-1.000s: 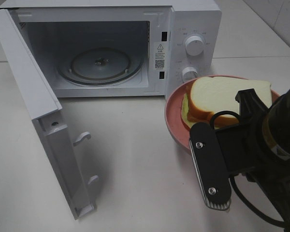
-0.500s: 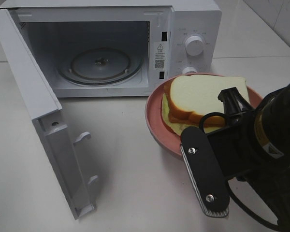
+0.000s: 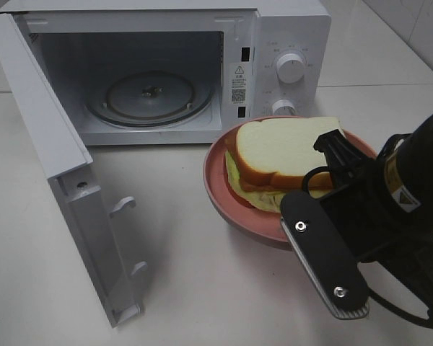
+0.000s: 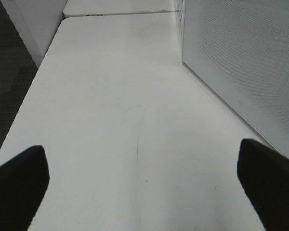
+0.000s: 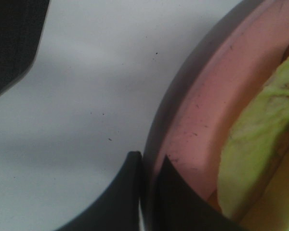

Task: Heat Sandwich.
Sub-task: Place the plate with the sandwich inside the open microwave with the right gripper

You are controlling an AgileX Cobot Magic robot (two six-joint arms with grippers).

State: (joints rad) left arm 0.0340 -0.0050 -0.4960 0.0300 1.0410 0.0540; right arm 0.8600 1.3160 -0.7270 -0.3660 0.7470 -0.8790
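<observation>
Black arm, looped cable, silver screws

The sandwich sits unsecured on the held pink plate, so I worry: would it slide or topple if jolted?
Probably slides first: the sandwich lies loose on the smooth plate. Toppling seems unlikely, since it is wide and low. Its protruding lettuce looks floppy.
</observation>
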